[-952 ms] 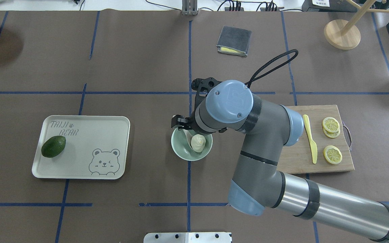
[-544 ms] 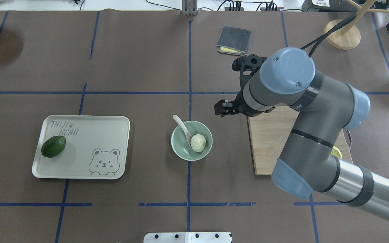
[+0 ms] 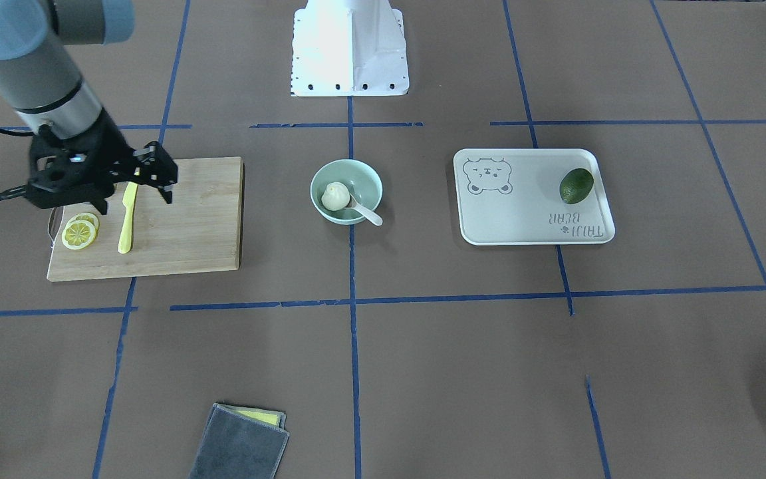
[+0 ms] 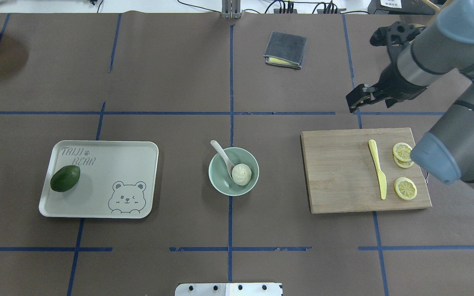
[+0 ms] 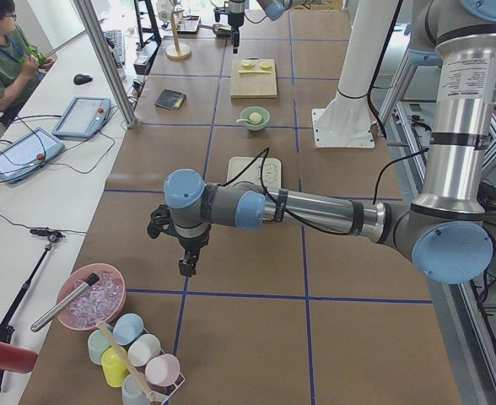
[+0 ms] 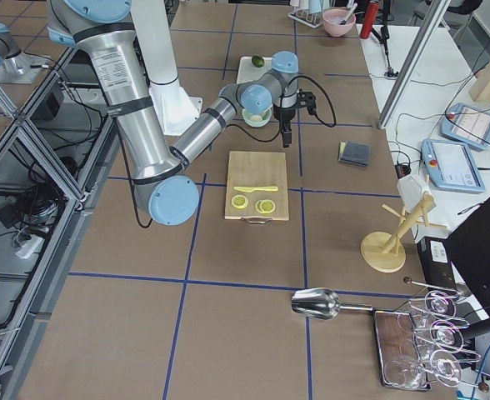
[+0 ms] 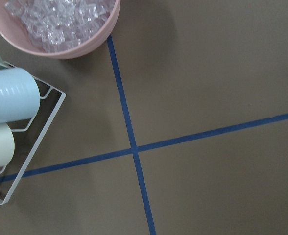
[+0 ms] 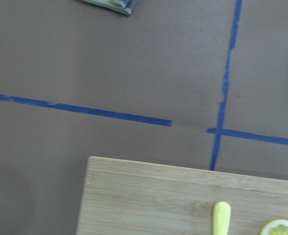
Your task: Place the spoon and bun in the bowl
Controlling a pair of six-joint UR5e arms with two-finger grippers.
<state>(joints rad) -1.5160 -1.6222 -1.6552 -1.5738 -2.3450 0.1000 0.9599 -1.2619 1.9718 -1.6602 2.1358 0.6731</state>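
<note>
Holds nothing in the right gripper (image 3: 135,199): spread wide, empty, lifted clear of the table near the pale rectangular bamboo cutting board (image 4: 335,172), and well apart from the task's things. Touches neither the yellow plastic knife (image 4: 377,168) nor the round yellow lemon slices (image 4: 405,188) lying on that board. Hangs the left gripper (image 5: 186,263) high over bare brown paper at the table's other end, near a pink bowl of clear ice-like chunks (image 5: 92,297) and a wire rack of pastel cups (image 5: 134,354). Cannot tell from the one side view showing it whether spread or pressed together. Shows, at the table's middle, the round pale mint-green bowl (image 4: 219,181) with the small white steamed bun with a pleated top (image 4: 241,174) sitting inside. Shows too the off-white short-handled soup spoon (image 4: 221,154), scoop down in the bowl right against the bun, handle leaning out over the rim. Reads as done, judging from that: both things in, nothing of the task lying outside the bowl. Needs no further grasp; leaves at most drawing the right arm back to rest. Farther out, on the left side: a pale rectangular tray printed with a bear (image 4: 130,164), carrying a dark green avocado (image 4: 65,178). Beyond the bowl: a folded grey cloth (image 4: 285,49) over something yellow.
</note>
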